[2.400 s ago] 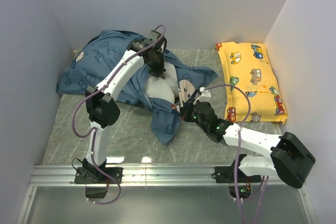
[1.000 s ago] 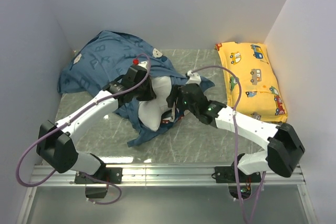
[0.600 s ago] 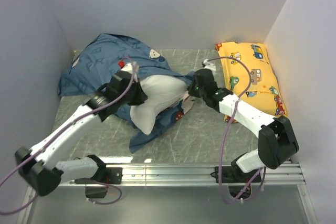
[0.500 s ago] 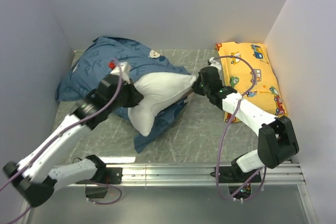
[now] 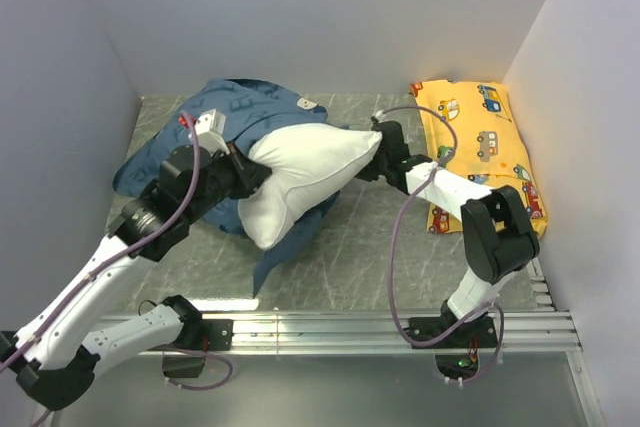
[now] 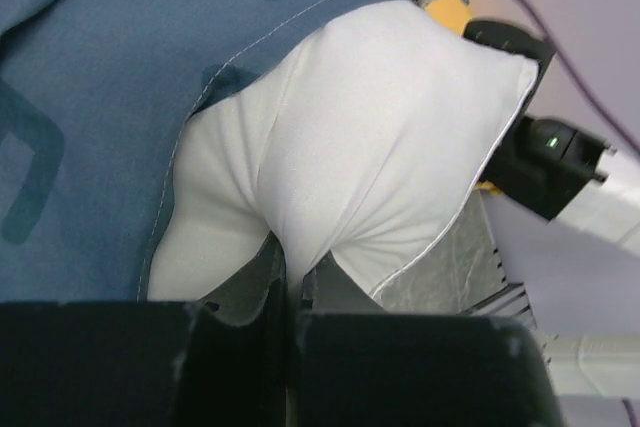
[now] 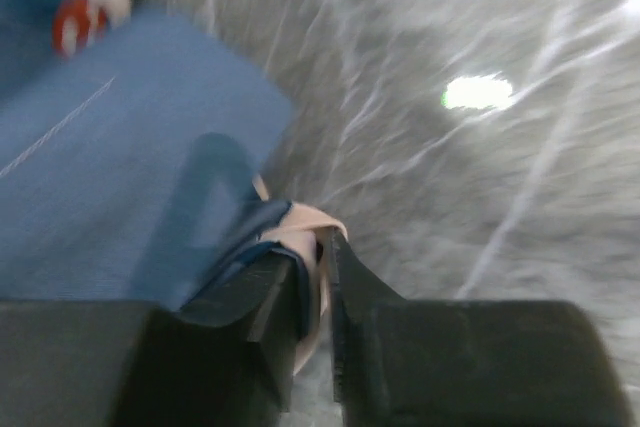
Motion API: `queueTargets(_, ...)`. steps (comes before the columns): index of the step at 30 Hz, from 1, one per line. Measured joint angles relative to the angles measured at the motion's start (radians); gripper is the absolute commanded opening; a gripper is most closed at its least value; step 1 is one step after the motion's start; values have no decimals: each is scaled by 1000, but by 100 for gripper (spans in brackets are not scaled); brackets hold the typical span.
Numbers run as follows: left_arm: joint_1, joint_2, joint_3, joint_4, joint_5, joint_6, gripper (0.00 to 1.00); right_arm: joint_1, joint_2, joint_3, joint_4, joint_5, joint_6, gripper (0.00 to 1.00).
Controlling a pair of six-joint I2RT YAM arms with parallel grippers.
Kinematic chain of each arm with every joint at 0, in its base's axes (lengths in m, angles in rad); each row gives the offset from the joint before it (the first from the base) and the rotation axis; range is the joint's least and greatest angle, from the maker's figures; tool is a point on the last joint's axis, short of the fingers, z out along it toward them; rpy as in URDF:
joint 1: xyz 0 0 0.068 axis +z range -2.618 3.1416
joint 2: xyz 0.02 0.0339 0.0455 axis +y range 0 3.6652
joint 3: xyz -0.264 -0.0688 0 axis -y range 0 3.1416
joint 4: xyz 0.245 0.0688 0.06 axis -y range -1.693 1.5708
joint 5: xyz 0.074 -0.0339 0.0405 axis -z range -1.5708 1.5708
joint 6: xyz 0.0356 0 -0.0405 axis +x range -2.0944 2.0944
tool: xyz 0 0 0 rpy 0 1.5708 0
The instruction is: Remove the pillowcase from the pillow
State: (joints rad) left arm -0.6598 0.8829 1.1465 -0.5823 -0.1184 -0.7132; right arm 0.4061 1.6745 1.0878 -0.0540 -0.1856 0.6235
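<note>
1. Over the desk's [image 5: 380, 247] left half, the white pillow [image 5: 300, 172] is held up with much of it bare. The dusty-blue pillowcase [image 5: 235, 107] is bunched behind and beneath it.
2. The left pincer [image 6: 292, 265] is clenched on a pinch of the pillow's white cover. The right pincer [image 7: 318, 252] is opening around a fold of blue pillowcase fabric, at the pillow's right corner.
3. The step in hand looks like drawing the two apart. It would go best with the arms pulling in opposite directions along the pillow's length, both grips firm, and the pull steady enough that the case slides instead of dragging the pillow along. The left pinch looks thin and could slip.
4. The right wrist view is blurred, so how much fabric that pincer holds is unclear. The pillow's far end is hidden inside the case. From above, both pincers' tips are lost against the pillow.
</note>
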Motion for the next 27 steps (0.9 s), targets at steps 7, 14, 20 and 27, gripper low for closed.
queueTargets(7,0,120,1,175,-76,-79,0,42,-37,-96,58,-129,43,64)
queueTargets(14,3,272,100,256,-147,-97,0,95,-316,-381,116,-208,200,66)
queueTargets(20,5,341,126,290,-158,-94,0,259,-614,-545,13,-191,251,72)
queueTargets(27,-34,471,191,291,-112,-55,0,268,-914,-470,-178,-38,175,86)
